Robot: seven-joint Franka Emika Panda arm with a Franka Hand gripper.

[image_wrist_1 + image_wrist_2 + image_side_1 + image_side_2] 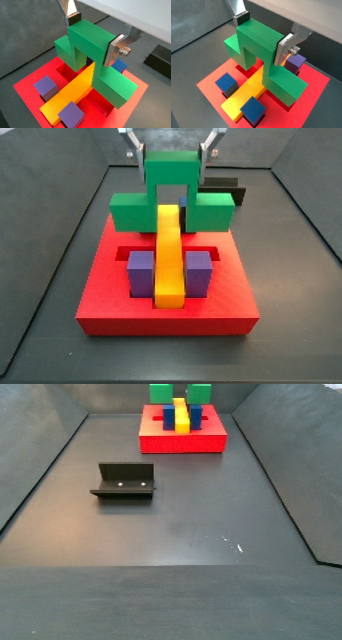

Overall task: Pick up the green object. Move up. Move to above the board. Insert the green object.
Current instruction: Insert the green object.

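Observation:
The green object (pixel 93 47) is a blocky piece with a taller centre and two lower arms. My gripper (pixel 93 35) is shut on its raised centre, one silver finger (pixel 117 50) on each side; both wrist views (pixel 261 42) show this. It is held above the long yellow bar (pixel 168 258) on the red board (pixel 167 308). Its arms hang above the board's recess on either side of the bar. It is not yet seated. In a side view the gripper (pixel 171 146) is above the green object (pixel 171 196).
Purple blocks (pixel 140 273) (pixel 199 271) sit on either side of the yellow bar. A black block (pixel 225 186) lies behind the board. The fixture (pixel 124 481) stands on the dark floor in front of the board (pixel 183 439). Dark walls enclose the floor.

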